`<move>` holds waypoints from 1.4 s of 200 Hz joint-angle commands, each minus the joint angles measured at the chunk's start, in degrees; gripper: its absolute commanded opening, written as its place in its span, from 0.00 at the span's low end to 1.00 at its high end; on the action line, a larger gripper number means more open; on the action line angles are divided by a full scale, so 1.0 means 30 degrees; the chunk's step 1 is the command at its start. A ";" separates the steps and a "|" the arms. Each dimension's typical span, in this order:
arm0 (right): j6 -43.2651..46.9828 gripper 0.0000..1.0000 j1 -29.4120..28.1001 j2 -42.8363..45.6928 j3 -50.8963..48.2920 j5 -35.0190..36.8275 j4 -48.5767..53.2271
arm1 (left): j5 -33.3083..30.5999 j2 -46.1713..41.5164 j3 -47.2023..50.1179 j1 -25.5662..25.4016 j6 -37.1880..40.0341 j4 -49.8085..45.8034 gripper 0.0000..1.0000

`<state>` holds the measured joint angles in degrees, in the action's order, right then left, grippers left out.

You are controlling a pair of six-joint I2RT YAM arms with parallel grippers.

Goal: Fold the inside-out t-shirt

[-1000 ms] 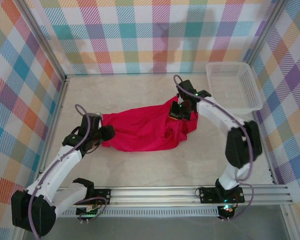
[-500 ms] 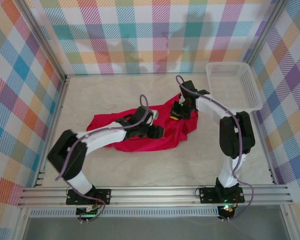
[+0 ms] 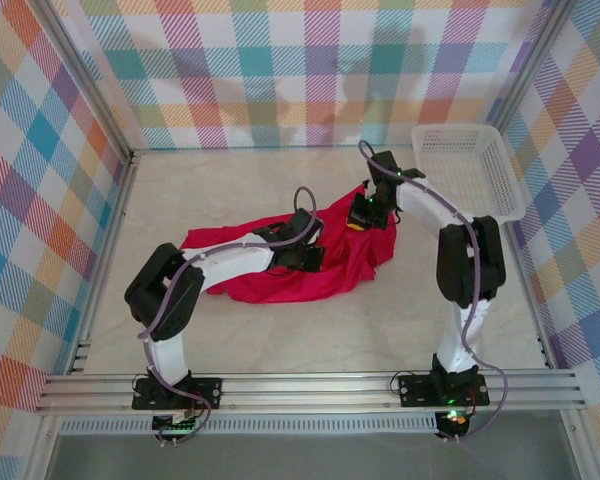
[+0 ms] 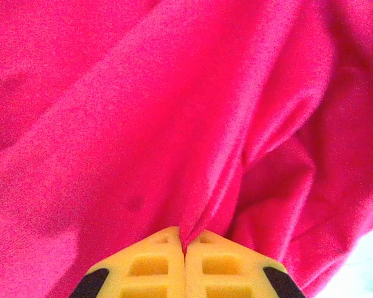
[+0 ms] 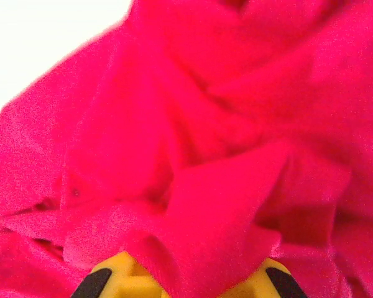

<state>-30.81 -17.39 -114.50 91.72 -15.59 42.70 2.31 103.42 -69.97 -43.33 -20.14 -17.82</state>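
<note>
Enclosed test booth, from above: a pale cream marbled tabletop (image 3: 280,335) serves as floor, boxed in on 3 sides by cloth wall panels in pastel plaid (image 3: 280,70), w/ pink, teal, yellow, blue & purple checks on white. Silver aluminium frame posts (image 3: 83,80) slant up the rear corners, L & R. A long ribbed aluminium rail (image 3: 310,385) spans the near edge, w/ a plain grey strip (image 3: 310,450) below it. A white rectangular plastic mesh basket (image 3: 468,172) sits at the rear R corner, close to the R wall. Light is bright & even; shadows are soft & faint.
</note>
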 commanded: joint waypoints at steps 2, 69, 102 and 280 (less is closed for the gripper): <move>0.1632 0.04 0.0031 -0.1936 0.2722 0.0541 0.2410 | 0.0075 -0.0871 0.0539 0.0411 -0.0589 -0.0689 0.00; 0.1137 0.31 -0.2178 0.3499 -0.0514 0.3147 0.2173 | 0.1283 0.0241 0.0400 0.0411 -0.1561 0.0084 0.00; -0.0658 0.25 -0.3295 0.4180 -0.3349 0.2090 -0.0203 | 0.1235 0.0215 0.0444 0.0426 -0.1683 0.0141 0.00; -0.1389 0.53 -0.3403 0.1339 -0.4163 0.2712 -0.0952 | 0.1103 -0.0444 0.1030 0.0587 -0.1630 0.0272 0.00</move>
<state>-35.68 -27.73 -111.83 80.38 -8.45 38.59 5.43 104.05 -67.61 -42.15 -24.86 -16.40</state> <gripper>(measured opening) 0.515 0.059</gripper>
